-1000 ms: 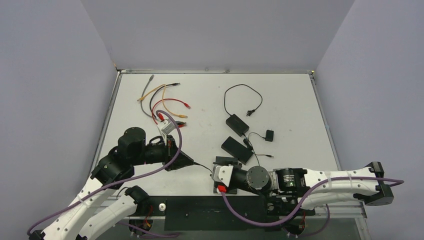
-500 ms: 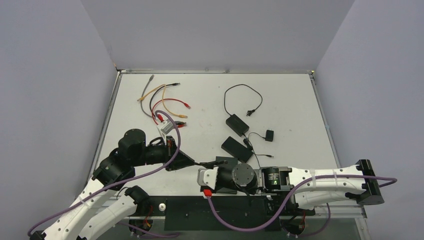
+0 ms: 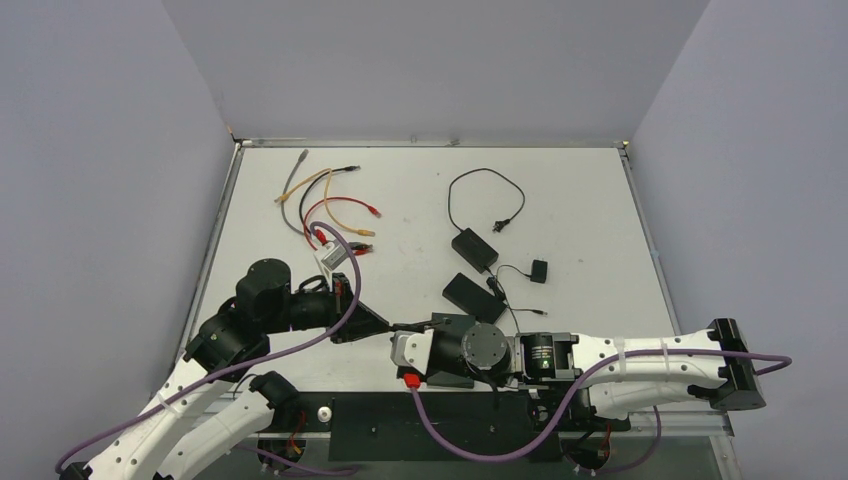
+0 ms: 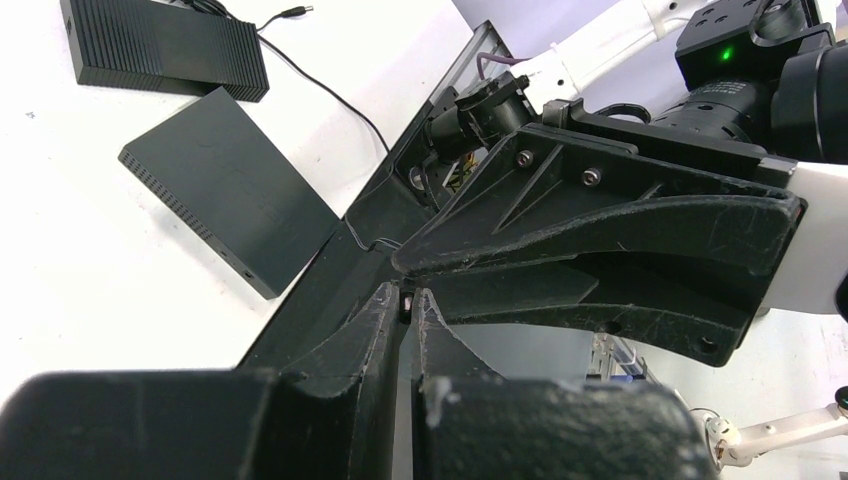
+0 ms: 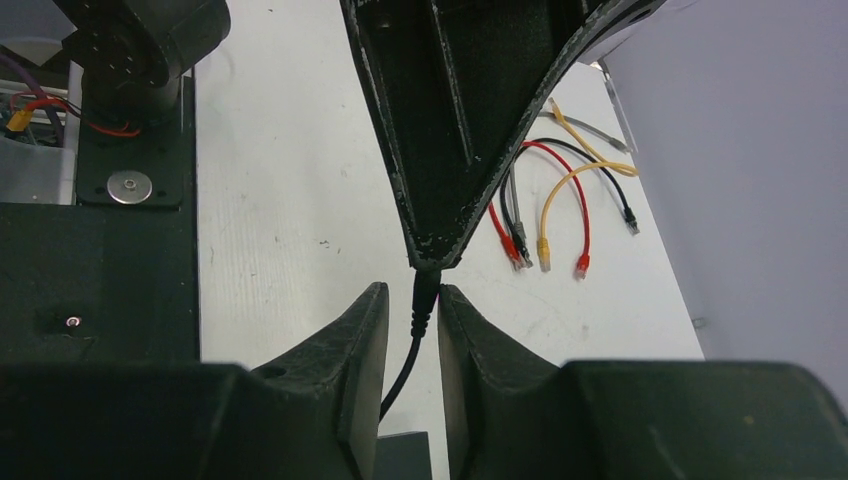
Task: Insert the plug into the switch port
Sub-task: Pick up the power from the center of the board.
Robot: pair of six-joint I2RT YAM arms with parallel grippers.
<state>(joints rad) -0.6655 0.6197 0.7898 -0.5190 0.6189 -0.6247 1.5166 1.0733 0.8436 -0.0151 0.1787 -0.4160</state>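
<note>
The black barrel plug (image 5: 425, 290) on a thin black cable (image 5: 400, 370) is pinched at its tip by my shut left gripper (image 4: 408, 298), near the table's front edge (image 3: 385, 325). My right gripper (image 5: 412, 300) faces it tip to tip. Its fingers stand slightly apart around the plug body, which touches the right finger (image 5: 455, 320). The switch, a flat black box (image 3: 475, 298), lies beneath the right gripper. In the left wrist view it (image 4: 225, 190) shows a small port in its near side.
A black power adapter (image 3: 473, 248) with a looped cord lies behind the switch, and a small black block (image 3: 539, 270) to its right. Several coloured patch cables (image 3: 330, 205) lie at the back left. A black mounting plate (image 3: 440, 415) runs along the front edge.
My right arm has swung left towards the left gripper, and its fingers now straddle the plug. The left gripper has stayed put with the plug.
</note>
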